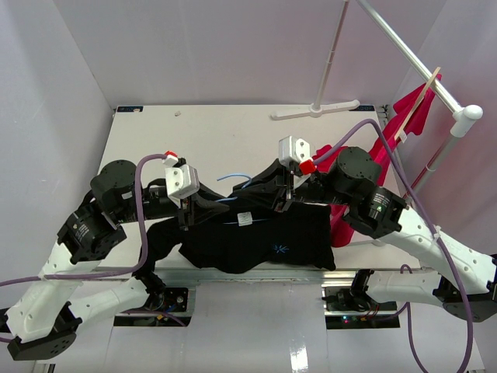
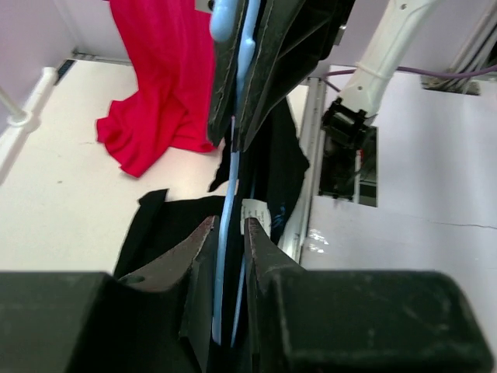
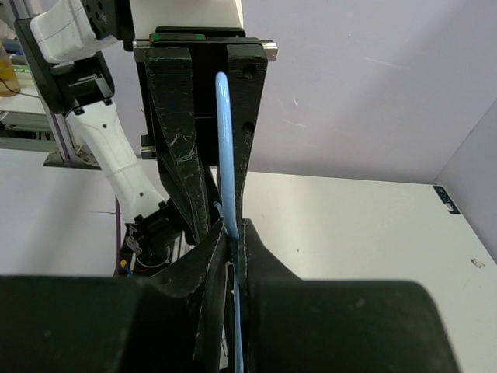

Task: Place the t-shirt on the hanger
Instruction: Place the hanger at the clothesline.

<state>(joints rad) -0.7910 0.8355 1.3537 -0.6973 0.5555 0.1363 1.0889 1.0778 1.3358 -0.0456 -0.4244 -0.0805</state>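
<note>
My right gripper point(image 3: 233, 233) is clamped tight on the thin blue wire of the hanger point(image 3: 223, 140); its two fingers are pressed together with only the wire between them. My left gripper point(image 2: 227, 229) stands opposite on the same wire, but here the fingers are narrowly apart. The wire runs through the gap with a little free space at its sides, so I judge that this one does not press on it yet. The hanger is therefore carried between my two wrists, high over the table point(image 1: 233, 132), and its hook point(image 1: 233, 178) points away from me toward the middle of the table. The t-shirt point(image 1: 264, 237) hangs from the hanger below both grippers, crumpled and black, by the near edge of the table. In the left wrist view black cloth is close to the wire, and the small white label point(image 1: 245, 219) of the neck shows just below the hook. From this I judge that the hanger is at the neck opening and perhaps partly inside. The cloth and my arms hide the ends of the wire, so I cannot tell if they sit in the shoulders. It seems that the t-shirt has yet to be spread evenly over both ends of the hanger. The t-shirt looks plain, soft and much wrinkled, with a small pale print point(image 1: 278, 249) on it. A red shirt point(image 1: 342, 214) hangs from a rail on my right.
</note>
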